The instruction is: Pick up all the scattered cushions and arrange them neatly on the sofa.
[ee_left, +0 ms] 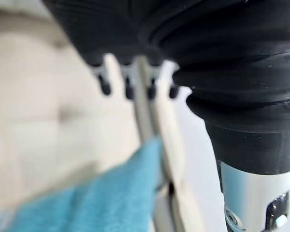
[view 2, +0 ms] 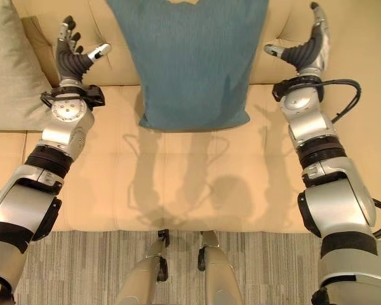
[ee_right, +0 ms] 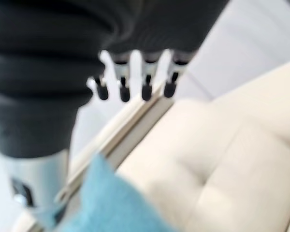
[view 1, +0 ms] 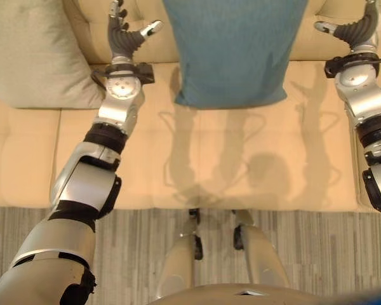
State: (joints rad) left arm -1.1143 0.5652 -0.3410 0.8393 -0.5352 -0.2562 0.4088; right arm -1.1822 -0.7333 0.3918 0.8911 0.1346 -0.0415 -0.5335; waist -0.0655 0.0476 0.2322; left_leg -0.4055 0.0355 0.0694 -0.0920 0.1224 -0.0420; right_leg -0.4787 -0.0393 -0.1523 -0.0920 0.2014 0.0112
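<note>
Now the blue cushion leans on the sofa backrest, both hands, left hand and right hand, spread wide beside it, empty; nudge its lower edge square only if it slumps.

No legible text, labels, numbers or signs on the blue cushion or sofa.

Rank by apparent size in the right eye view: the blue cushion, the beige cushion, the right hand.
1. blue cushion, largest.
2. beige cushion, though cut off by the view's edge, so its full size is unsure.
3. right hand, smallest.
</note>
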